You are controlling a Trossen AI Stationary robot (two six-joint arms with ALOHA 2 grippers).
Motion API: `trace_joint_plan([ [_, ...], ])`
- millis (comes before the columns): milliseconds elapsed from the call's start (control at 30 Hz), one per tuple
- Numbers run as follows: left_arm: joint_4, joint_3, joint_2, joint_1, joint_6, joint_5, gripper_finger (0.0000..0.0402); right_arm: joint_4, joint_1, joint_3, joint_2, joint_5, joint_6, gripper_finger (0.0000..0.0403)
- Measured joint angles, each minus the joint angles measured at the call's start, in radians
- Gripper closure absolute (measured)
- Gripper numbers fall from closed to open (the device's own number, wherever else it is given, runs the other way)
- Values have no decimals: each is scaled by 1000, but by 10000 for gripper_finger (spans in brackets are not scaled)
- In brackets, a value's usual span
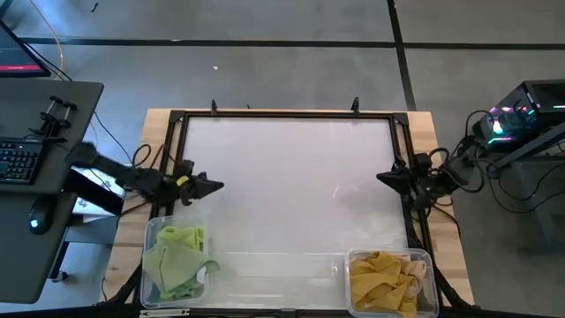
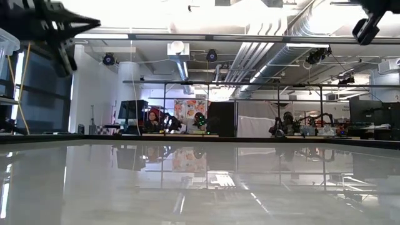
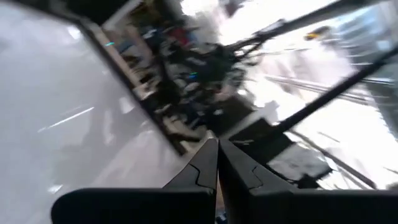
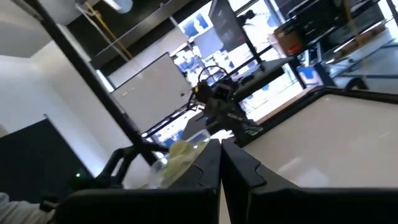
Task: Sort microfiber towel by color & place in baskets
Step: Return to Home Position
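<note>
Two clear plastic baskets stand at the table's near edge. The left basket [image 1: 150, 243] holds bunched green towels [image 1: 179, 259]; the right basket [image 1: 429, 265] holds bunched yellow towels [image 1: 386, 283]. My left gripper [image 1: 219, 185] hovers shut over the table's left edge, just beyond the green basket, pointing right. My right gripper [image 1: 380, 177] hovers shut over the right edge, beyond the yellow basket, pointing left. Both hold nothing. The right wrist view shows the green towels [image 4: 180, 158] and the left arm [image 4: 227, 115] far off.
The white work surface [image 1: 291, 185] in its black frame lies bare between the arms. A desk with keyboard [image 1: 19, 163] and mouse stands to the left; cables and electronics [image 1: 516, 124] sit to the right. A person [image 2: 152, 119] shows in the room beyond the table.
</note>
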Motion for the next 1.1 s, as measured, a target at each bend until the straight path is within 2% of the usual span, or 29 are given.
trace_joint_plan([
  [67,79,-65,-37,107,39,139,401,4,-25,-21,-13,0,-13,402],
  [200,33,-67,-102,284,162,378,401,75,-74,-110,-45,-5,-21,402],
  [333,30,-67,-161,432,231,513,401,238,-123,-247,-78,-59,-24,402],
  [433,25,-67,-203,525,261,571,401,353,-176,-323,-98,-136,-31,403],
  [567,-12,-66,-236,616,302,632,401,312,-281,-317,-103,-188,-82,403],
  [633,-47,-66,-244,649,327,662,401,289,-347,-317,-103,-252,-111,403],
  [800,-142,-66,-246,705,391,731,401,75,-540,-317,-102,-504,-31,403],
  [867,-187,-66,-246,719,415,741,401,52,-603,-317,-81,-628,-41,403],
  [933,-235,-66,-245,727,446,743,401,31,-650,-317,-73,-706,-84,403],
  [1000,-283,-66,-246,730,493,744,401,28,-690,-317,-57,-751,-127,403],
  [1100,-319,-66,-243,730,569,745,401,26,-733,-317,-35,-756,-153,403],
])
